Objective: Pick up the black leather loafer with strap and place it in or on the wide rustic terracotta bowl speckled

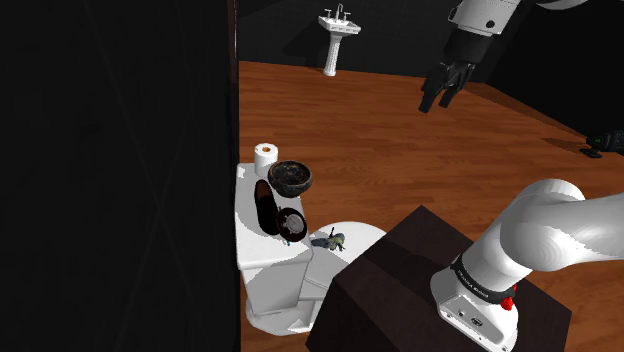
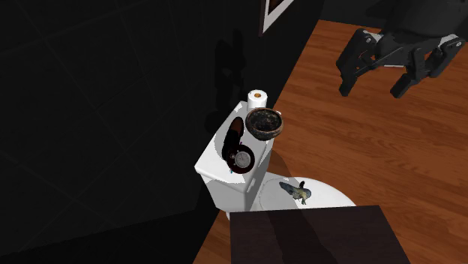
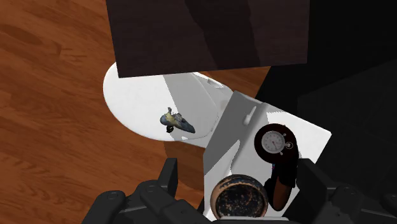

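Note:
The dark loafer (image 1: 265,203) (image 2: 231,136) lies lengthwise on the white toilet tank's lid (image 1: 246,236) (image 2: 211,160), beside the wall. Just past it stands a dark speckled bowl (image 1: 290,178) (image 2: 265,123), upright and holding nothing. My gripper (image 1: 436,105) (image 2: 371,90) hangs high over the wooden floor, well away from both, its fingers apart and holding nothing. In the wrist view the gripper (image 3: 238,177) looks down from far above; the bowl (image 3: 240,198) and loafer (image 3: 282,188) show between its fingers.
A round dial-faced object (image 1: 291,222) (image 2: 243,159) (image 3: 274,141) lies by the loafer's end. A toilet roll (image 1: 266,155) (image 2: 257,99) stands behind the bowl. A small grey-yellow object (image 1: 330,240) (image 3: 177,121) rests on the toilet seat lid. The dark stand (image 1: 400,290) adjoins the toilet. A pedestal sink (image 1: 338,40) stands far off.

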### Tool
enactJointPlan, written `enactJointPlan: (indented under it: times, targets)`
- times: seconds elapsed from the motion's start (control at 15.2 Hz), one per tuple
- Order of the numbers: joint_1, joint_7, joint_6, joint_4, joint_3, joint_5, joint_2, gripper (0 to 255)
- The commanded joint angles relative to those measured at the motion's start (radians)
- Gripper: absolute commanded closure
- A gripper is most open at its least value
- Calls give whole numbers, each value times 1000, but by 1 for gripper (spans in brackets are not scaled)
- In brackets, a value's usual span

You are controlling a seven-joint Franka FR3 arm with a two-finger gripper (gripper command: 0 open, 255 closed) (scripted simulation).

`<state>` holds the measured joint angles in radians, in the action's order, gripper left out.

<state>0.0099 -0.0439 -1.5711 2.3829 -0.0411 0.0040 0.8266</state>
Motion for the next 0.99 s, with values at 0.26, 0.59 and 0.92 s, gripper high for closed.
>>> enactJointPlan:
  times: [0.26,0.59,0.92]
  targets:
    - [9,-65,-122,46,49,26,-84,0]
    - [18,-146,-274,71,109,50,-221,0]
    - [23,-228,-418,60,165,58,-388,0]
